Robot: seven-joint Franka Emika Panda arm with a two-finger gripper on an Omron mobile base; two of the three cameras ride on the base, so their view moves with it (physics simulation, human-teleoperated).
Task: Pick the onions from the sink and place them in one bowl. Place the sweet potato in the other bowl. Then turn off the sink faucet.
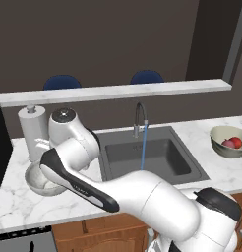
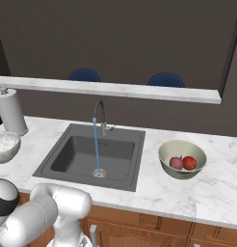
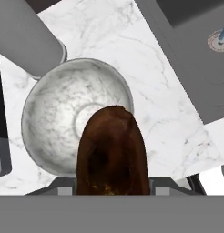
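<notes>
While the jaws grip the sweet potato over the silvery bowl, water runs into the sink.

Kitchen: you face a marble counter, inset sink, running faucet, wooden cabinets, paper-towel roll.

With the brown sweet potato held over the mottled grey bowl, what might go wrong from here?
The oblong brown sweet potato hangs over the near rim of the silvery mottled bowl, not its centre; released now, it might clip the rim and roll onto the marble counter. The grey gooseneck faucet is running, and that step could be missed.
</notes>
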